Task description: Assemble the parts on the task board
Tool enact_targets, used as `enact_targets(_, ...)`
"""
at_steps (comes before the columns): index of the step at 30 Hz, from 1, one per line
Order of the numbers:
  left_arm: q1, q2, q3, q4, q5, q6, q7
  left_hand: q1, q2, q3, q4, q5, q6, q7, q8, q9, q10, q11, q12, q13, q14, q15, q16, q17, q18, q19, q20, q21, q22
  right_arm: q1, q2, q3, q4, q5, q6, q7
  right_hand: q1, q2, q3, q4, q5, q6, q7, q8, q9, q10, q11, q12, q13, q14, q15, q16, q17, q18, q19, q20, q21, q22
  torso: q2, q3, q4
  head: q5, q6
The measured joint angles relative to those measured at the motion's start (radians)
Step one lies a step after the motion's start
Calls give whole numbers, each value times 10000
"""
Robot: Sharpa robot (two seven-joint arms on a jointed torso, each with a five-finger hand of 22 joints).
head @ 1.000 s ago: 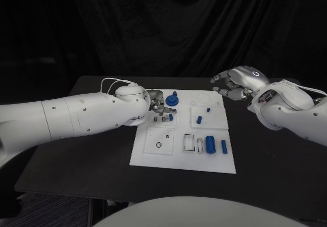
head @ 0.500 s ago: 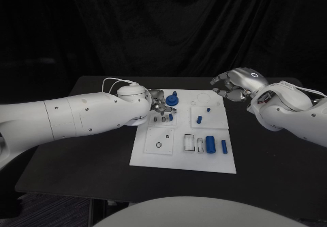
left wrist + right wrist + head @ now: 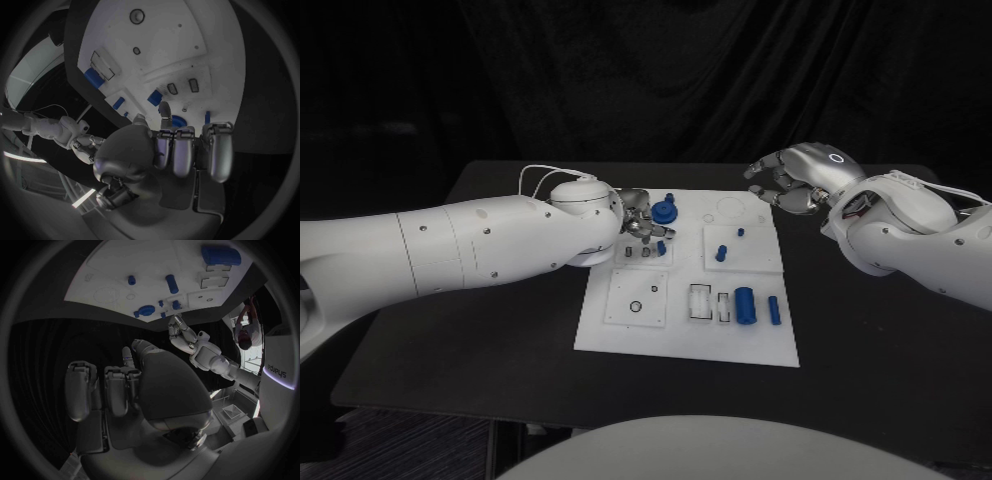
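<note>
The white task board (image 3: 629,330) lies mid-table. A round blue part (image 3: 665,212) with a peg stands at its far left; a small blue peg (image 3: 740,233), a short blue cylinder (image 3: 721,254), a thick cylinder (image 3: 746,305) and a slim one (image 3: 775,310) sit further right. My left hand (image 3: 640,224) hovers right beside the round part (image 3: 178,120), most fingers (image 3: 187,150) curled in, nothing visible in them. My right hand (image 3: 792,180) hangs just beyond the board's far right corner, fingers (image 3: 106,387) curled and holding nothing.
Empty slots (image 3: 708,301) and a small ring (image 3: 636,306) mark the board's near half. Bare black table (image 3: 473,340) surrounds the board on both sides. My bulky left forearm (image 3: 459,245) spans the table's left half above its surface.
My left hand has barely moved, still beside the round blue part. The right hand has barely moved.
</note>
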Motion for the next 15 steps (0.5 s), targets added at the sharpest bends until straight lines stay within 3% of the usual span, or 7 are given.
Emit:
enact_targets(7, -7, 77, 0, -113, -3, 8, 9, 36, 36, 7, 7, 8, 0, 0, -46, 16, 0, 1, 0, 1, 0, 0, 0, 0, 1, 0, 0, 0, -1, -6, 20, 0, -6, 0, 9, -15, 0, 0, 28, -29, 0, 36, 36, 0, -18, 0, 0, 0, 0, 0, 0, 0, 0, 1, 0, 0, -33, 0, -4, -3, 6, 2, -1)
enact_targets(15, -21, 145, -2, -170, -5, 11, 62, 207, 19, 177, -24, 309, 36, 37, -255, 103, 0, 1, 0, 3, 0, 0, 0, 0, 0, -36, -35, -92, -1, -24, 65, 0, 30, 1, 2, -14, 71, -38, 83, -28, 40, 63, 64, 0, -33, 0, 0, 0, -1, 0, 0, 0, 0, 1, 0, 0, -78, -1, -12, -3, 10, -11, -5)
